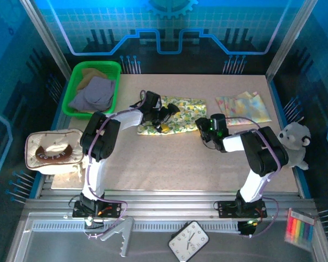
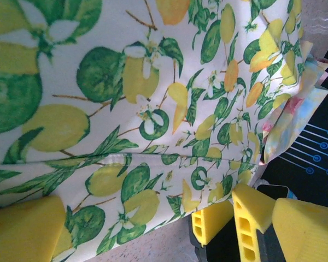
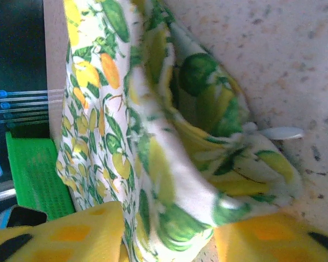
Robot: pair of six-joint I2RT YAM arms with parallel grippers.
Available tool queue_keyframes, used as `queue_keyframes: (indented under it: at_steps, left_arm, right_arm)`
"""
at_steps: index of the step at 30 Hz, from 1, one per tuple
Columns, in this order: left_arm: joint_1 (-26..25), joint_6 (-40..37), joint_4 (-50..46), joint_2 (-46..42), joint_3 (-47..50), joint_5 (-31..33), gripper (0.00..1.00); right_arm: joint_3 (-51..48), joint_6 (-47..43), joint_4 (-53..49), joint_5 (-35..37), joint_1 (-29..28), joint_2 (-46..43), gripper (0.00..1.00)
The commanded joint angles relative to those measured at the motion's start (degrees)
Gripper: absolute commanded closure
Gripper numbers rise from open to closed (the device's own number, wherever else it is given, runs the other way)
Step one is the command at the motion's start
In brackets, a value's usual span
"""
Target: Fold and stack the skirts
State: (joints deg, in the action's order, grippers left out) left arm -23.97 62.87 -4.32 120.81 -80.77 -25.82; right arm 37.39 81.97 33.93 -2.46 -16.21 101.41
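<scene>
Lemon-print skirt (image 1: 188,105) lies spread on the tabletop (image 1: 169,164) to the right of the green basket (image 1: 98,64), with both arms at it. Right gripper (image 1: 201,124), at the skirt edge farthest from the basket, has its pads (image 3: 71,234) half open and closing on a bunched fold of that edge, cloth filling the gap between them; how firm the pinch will be cannot be judged from so close a view. Left gripper (image 1: 167,115) hangs over the skirt's middle with fingers (image 2: 22,229) spread wide, holding nothing. Lavender skirt (image 1: 93,95) and olive-tan skirt (image 1: 90,73) sit heaped inside the basket, unfolded. A pastel folded cloth (image 1: 243,106) lies further right of the basket than the skirt. Risks: the grip looks shallow and sits on gathered cloth, so the fold may slip free on lifting; it may catch one layer alone and drag the fold askew; with nothing pinning the middle, the whole garment may slide; the two wrists are near enough to foul each other. Surface: speckled beige, flat, matt. Room: blue-lit enclosure walls (image 1: 169,22) with a pale grid, metal framing at the corners
</scene>
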Motion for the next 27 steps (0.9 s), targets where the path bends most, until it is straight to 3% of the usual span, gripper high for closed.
queue_keyframes:
  at_steps: [1,5,9,14,16,20,22,25,27]
  left_arm:
    - [-0.6,-1.7,-3.6,-2.2,0.7,-0.6,0.01]
    - [-0.6,-1.2,-3.7,-2.0,0.6,-1.1,0.01]
    - [-0.7,-0.3,-2.6,-3.6,-0.1,-3.4,0.01]
    - [-2.5,-3.2,-4.4,-4.5,-3.8,-2.5,0.04]
    - [-3.3,-4.3,-6.9,-2.6,-6.0,-1.9,0.20]
    - [-3.6,-4.7,-9.5,0.4,-7.5,-0.7,0.67]
    - [-3.8,-5.4,-11.9,1.3,-8.0,0.2,0.83]
    - [-4.2,-7.3,-16.2,2.1,-7.7,3.6,0.98]
    - [-4.5,-8.2,-18.0,2.9,-6.7,5.7,1.00]
  right_arm:
    - [-1.8,2.0,4.4,5.2,-1.1,0.6,0.65]
    - [-2.5,1.6,1.2,7.3,-1.2,-1.2,0.77]
    - [-2.6,1.6,-1.9,7.7,-1.2,-1.8,0.97]
    - [-2.7,1.4,-3.7,8.7,-1.6,-2.4,1.00]
    - [-2.3,1.0,-4.3,8.8,-1.6,-2.6,1.00]
    - [-1.8,0.3,-5.5,8.6,-1.6,-2.9,1.00]
    - [-1.7,0.3,-5.9,8.6,-1.6,-3.0,1.00]
    - [-1.4,-0.2,-6.4,8.8,-1.6,-3.2,1.00]
    - [-0.8,-2.3,-6.7,9.0,-1.6,-3.8,1.00]
